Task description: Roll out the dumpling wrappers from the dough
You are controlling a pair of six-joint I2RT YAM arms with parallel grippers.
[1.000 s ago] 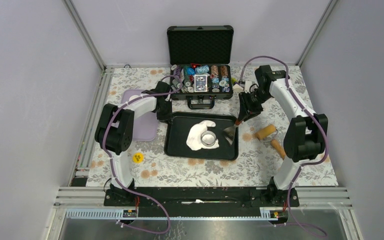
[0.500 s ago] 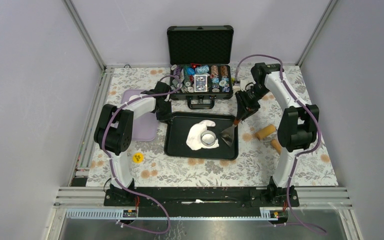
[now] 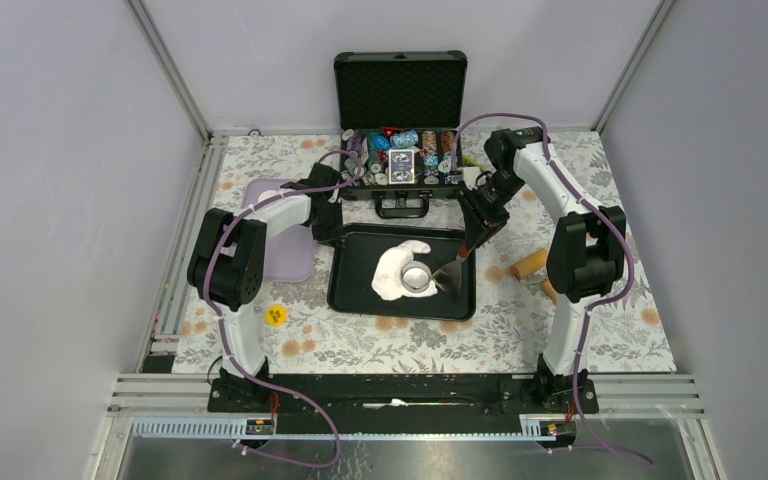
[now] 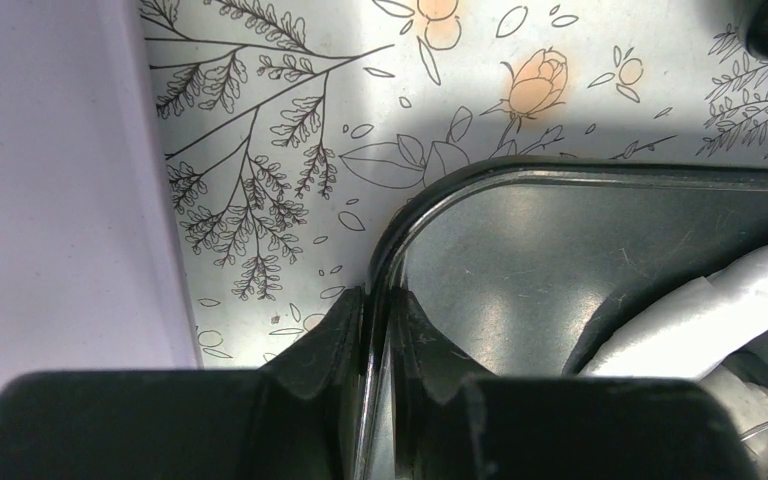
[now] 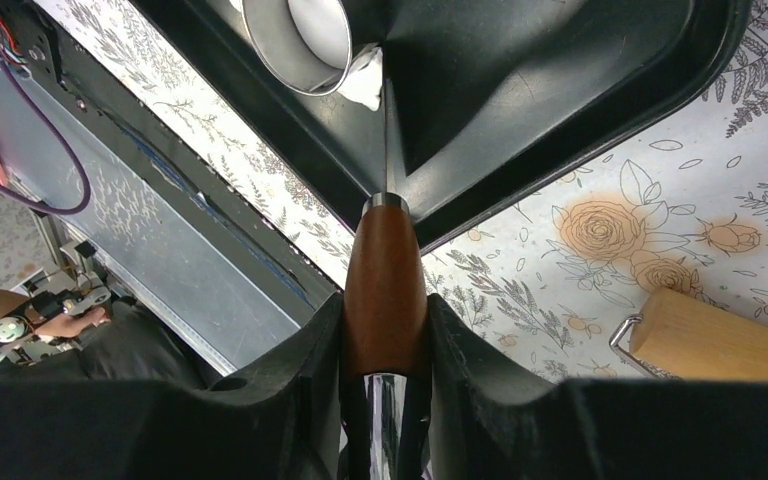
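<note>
The dough (image 3: 390,270) lies as an irregular white sheet in the black tray (image 3: 355,290), with a steel ring cutter (image 3: 418,278) standing on it. My left gripper (image 3: 331,230) is shut on the tray's far-left rim (image 4: 430,190), one finger on each side of it (image 4: 380,300). My right gripper (image 3: 480,215) is shut on the brown wooden handle (image 5: 385,285) of a metal spatula. The spatula blade (image 3: 450,272) rests in the tray, its tip at the dough edge (image 5: 362,88) beside the ring (image 5: 295,45). A dumpling wrapper lies on the lilac board, partly under my left arm.
A wooden rolling pin (image 3: 530,263) lies on the floral tablecloth right of the tray. A lilac board (image 3: 282,235) sits left of the tray. An open black case of poker chips (image 3: 402,158) stands behind it. A small yellow object (image 3: 276,316) lies near the front left.
My right arm has swung left, carrying the spatula blade a little way toward the ring cutter. The left gripper and tray have not moved.
</note>
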